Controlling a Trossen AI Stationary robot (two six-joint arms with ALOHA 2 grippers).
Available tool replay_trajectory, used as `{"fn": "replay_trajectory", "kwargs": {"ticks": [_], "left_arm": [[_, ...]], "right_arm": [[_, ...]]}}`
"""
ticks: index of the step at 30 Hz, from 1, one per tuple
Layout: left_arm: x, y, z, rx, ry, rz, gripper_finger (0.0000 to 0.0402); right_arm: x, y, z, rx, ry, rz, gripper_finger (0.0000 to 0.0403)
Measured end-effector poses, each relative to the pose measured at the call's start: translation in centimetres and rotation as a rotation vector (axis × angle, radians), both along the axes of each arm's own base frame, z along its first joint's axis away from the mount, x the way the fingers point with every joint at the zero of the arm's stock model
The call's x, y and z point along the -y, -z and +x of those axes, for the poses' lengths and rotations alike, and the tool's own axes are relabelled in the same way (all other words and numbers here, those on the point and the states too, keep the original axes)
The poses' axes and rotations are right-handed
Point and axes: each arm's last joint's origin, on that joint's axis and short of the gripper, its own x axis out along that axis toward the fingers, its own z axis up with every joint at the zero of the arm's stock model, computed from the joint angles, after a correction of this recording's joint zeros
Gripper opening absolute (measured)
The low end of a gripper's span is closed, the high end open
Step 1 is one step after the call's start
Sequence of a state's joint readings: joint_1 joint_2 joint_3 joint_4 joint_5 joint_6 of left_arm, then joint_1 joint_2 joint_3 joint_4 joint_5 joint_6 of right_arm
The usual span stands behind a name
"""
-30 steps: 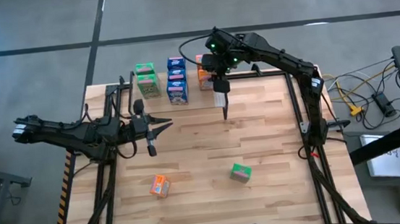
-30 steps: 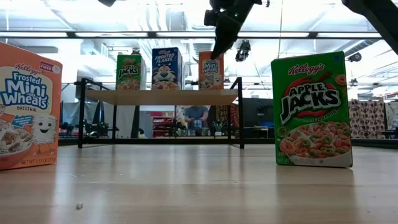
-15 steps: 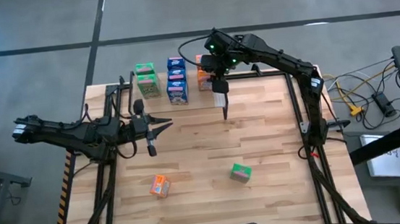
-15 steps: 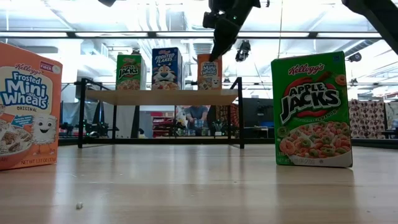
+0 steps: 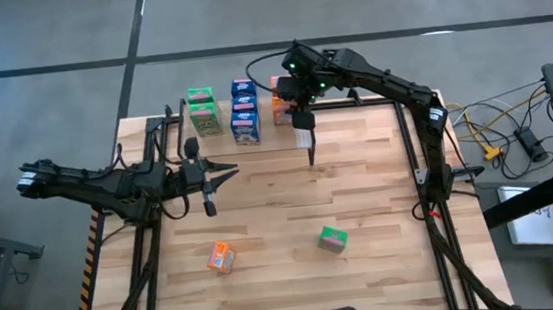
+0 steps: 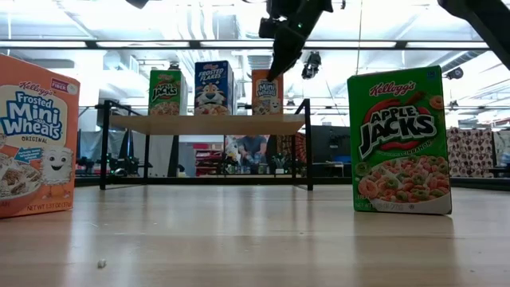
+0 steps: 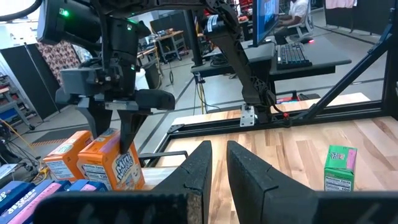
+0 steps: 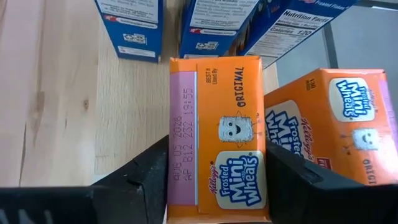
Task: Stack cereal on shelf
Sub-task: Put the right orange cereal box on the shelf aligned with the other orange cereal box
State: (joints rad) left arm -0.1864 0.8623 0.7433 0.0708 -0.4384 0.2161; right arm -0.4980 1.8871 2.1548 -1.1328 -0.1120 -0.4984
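R tool (image 8: 214, 180) straddles a Frosted Mini Wheats box (image 8: 217, 140) on shelf (image 6: 207, 123), fingers apart, contact unclear. L tool (image 7: 214, 171) narrow, over bench (image 5: 361, 198).

Boxes crowd the shelf (image 5: 254, 127); two boxes dot the table (image 5: 360, 188)

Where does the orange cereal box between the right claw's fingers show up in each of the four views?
High view: the orange box at the shelf's right end, mostly hidden under the right claw.
Low view: rightmost box on the shelf, below the claw.
Left wrist view: front orange box, behind the claw's dark fingers.
Right wrist view: centre, between the fingers.
Shared landmark: the blue boxes beside it.
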Motion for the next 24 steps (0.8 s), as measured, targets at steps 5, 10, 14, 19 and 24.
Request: {"fn": "replay_trajectory", "kwargs": {"ticks": [5, 10, 14, 19, 24], "left_arm": [[0.0, 0.0, 0.0, 0.0, 0.0, 0.0, 0.0032], [0.0, 0.0, 0.0, 0.0, 0.0, 0.0, 0.0032], [0.0, 0.0, 0.0, 0.0, 0.0, 0.0, 0.0032], [0.0, 0.0, 0.0, 0.0, 0.0, 0.0, 0.0032], [0.0, 0.0, 0.0, 0.0, 0.0, 0.0, 0.0032]], "right_arm": [[0.1, -0.1, 0.1, 0.007, 0.005, -0.011, 0.0203], [0.1, -0.2, 0.0, 0.01, 0.005, -0.014, 0.0203], [0.0, -0.8, 0.0, 0.028, 0.006, -0.025, 0.0203], [0.0, -1.2, -0.1, 0.036, 0.007, -0.029, 0.0203], [0.0, -1.4, -0.1, 0.043, 0.019, -0.023, 0.0203]]}}
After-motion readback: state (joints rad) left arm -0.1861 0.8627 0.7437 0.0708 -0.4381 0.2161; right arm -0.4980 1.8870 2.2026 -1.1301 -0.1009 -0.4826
